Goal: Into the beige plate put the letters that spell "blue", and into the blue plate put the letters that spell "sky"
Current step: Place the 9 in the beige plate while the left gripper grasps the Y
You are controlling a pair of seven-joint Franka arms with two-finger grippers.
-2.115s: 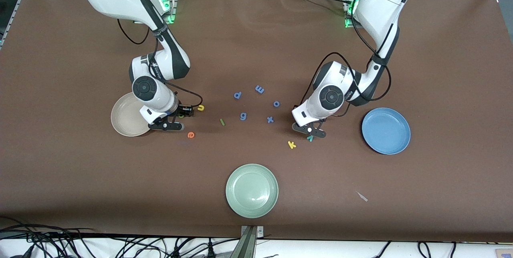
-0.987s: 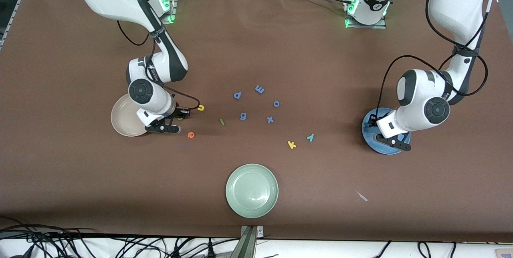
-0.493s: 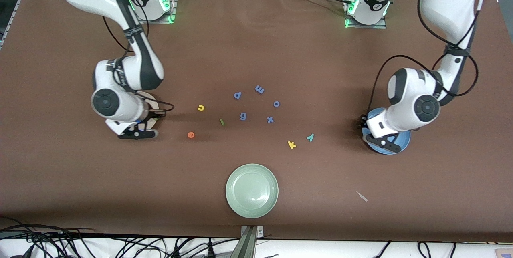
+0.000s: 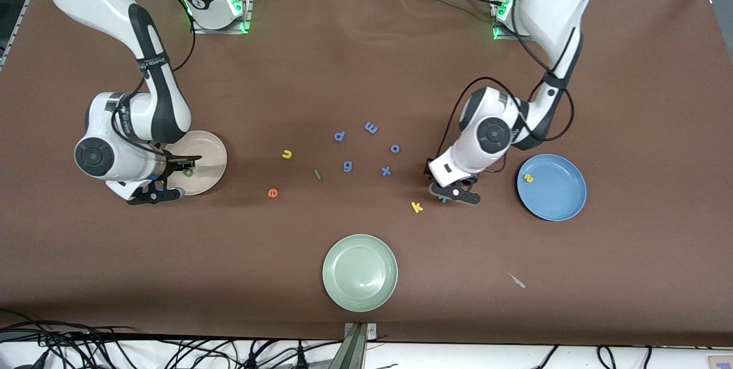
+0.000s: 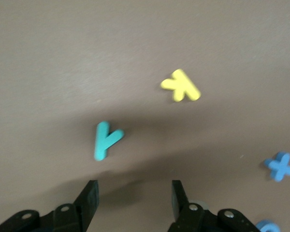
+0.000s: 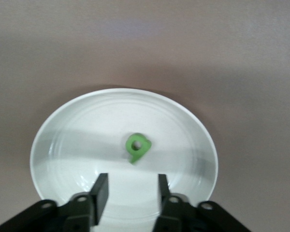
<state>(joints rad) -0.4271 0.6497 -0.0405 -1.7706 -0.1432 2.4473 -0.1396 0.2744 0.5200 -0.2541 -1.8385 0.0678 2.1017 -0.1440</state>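
Clock directions are read on the table from across it, twelve o'clock pointing toward the robots' bases.

1. Nearest the front camera sits the pale green plate point(image 4: 359, 273), with nothing in it.
2. Past it, at about one o'clock, the yellow "k" point(image 4: 417, 206) lies on the brown table point(image 4: 366, 59). The teal "y" point(image 5: 105, 139) lies just beside it at two o'clock.
3. The left gripper point(image 5: 135, 193) hangs low over the table right by the "y". Its fingers are spread and hold nothing.
4. The orange "e" point(image 4: 272, 192) lies at eleven o'clock of the green plate. The thin green "l" point(image 4: 316, 174) and yellow "u" point(image 4: 287, 154) lie a little farther on.
5. The blue plate point(image 4: 558, 200) sits at three o'clock of the left gripper, and the yellow "s" point(image 4: 529, 177) lies inside it.
6. The beige plate point(image 4: 209, 154) sits at nine o'clock of the "u", with the green "b" point(image 6: 137, 146) lying in it.
7. The right gripper point(image 6: 130, 186) hovers over the middle of that plate. It is open and empty.
8. The periwinkle letters point(image 4: 370, 127) are scattered mid-table, farther off.
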